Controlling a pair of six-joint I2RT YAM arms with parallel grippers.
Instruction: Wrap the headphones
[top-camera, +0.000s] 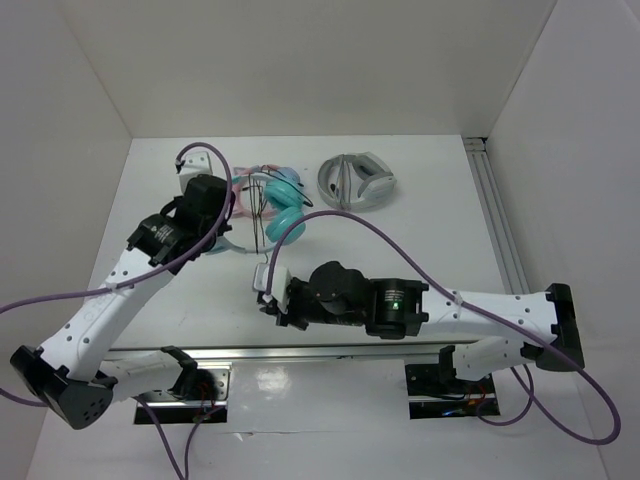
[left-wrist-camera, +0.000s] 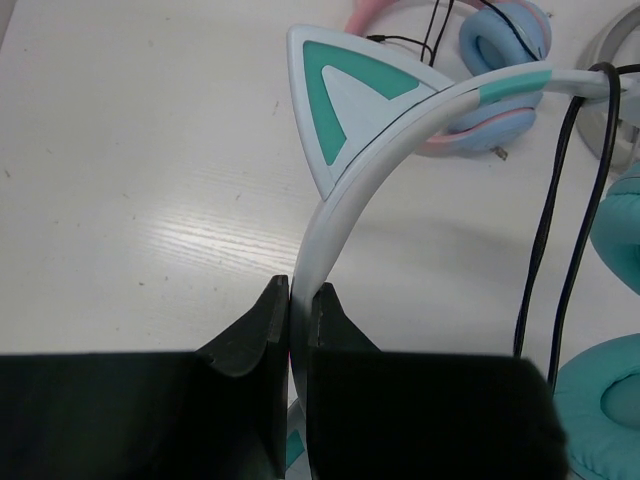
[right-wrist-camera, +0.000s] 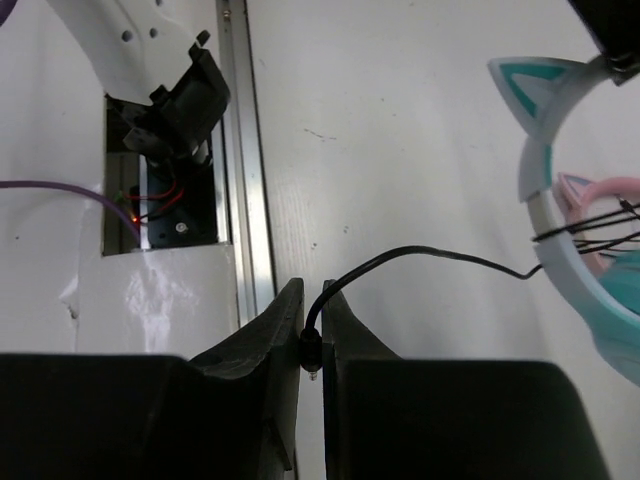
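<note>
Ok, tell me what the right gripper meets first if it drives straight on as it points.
Nothing close: the right gripper, shut on the thin black cable, faces bare white table. Further on, the overhead view suggests the left arm, height unclear.

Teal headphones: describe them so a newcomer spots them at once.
Three sets lie on the table's far half. The teal headphones are the one whose pale headband the left tool pinches. Unlike the pink set beside and the grey set rightward, they have teal cups, their cable in the right tool.
</note>
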